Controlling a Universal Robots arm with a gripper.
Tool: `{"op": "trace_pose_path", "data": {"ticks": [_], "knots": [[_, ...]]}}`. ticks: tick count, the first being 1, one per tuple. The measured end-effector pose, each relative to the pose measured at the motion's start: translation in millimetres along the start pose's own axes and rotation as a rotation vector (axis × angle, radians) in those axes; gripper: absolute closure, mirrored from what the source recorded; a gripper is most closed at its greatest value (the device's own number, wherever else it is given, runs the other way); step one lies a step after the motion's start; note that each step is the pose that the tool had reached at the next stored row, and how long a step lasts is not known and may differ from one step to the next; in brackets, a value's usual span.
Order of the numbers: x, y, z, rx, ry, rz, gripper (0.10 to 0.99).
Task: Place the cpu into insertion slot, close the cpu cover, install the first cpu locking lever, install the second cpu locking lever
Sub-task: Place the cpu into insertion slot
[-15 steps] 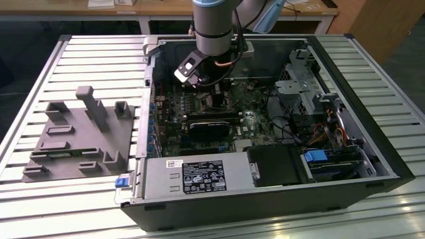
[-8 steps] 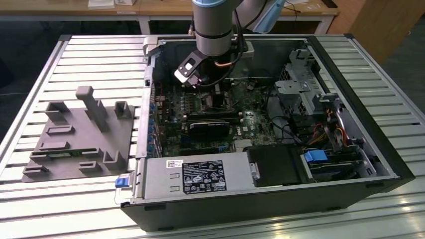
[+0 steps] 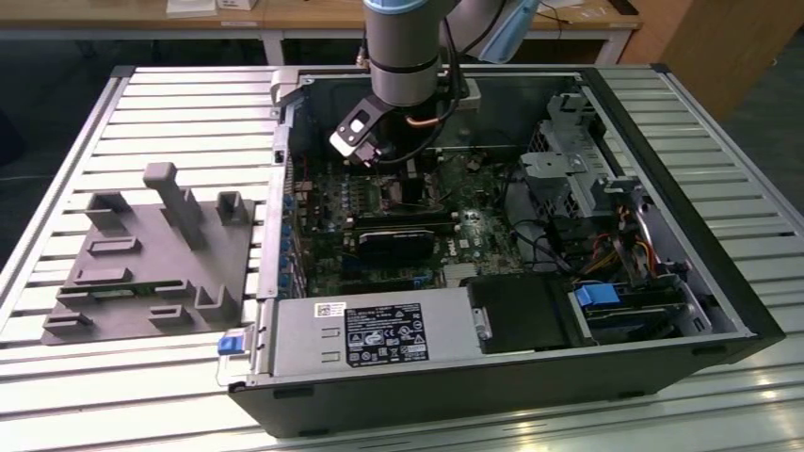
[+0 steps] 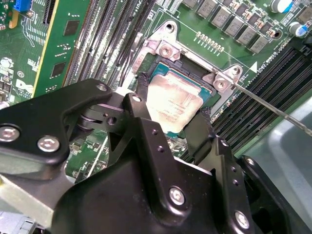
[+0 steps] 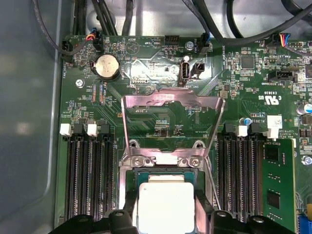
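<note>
My black two-finger gripper [image 4: 173, 105] is pinching the cpu [image 4: 178, 97], a small flat square chip with a dull silver-grey metal top. Its fingers [image 4: 138, 109] press against two opposite edges. The chip sits within the insertion slot [image 4: 183, 66], a square black socket with a silver rim on the green board. The cpu cover [image 5: 170, 99], a thin silver windowed frame, stands open. In the exterior view my arm enters the open black computer case [image 3: 503, 395] from twelve o'clock. A grey moulded fixture [image 3: 151, 254] lies at the case's nine o'clock.
</note>
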State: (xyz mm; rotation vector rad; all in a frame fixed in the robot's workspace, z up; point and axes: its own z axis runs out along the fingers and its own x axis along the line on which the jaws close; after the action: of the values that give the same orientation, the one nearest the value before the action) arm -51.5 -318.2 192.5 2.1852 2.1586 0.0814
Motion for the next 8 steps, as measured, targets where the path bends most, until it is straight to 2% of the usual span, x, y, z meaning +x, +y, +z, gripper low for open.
{"op": "trace_pose_path", "data": {"ticks": [1,2,8], "knots": [[0.0,0.0,0.0,0.000,-0.0001,0.000,0.533],[-0.1,0.0,0.0,0.000,-0.0001,0.000,0.471],[-0.2,0.0,-0.2,0.000,-0.0001,0.000,0.471]]}}
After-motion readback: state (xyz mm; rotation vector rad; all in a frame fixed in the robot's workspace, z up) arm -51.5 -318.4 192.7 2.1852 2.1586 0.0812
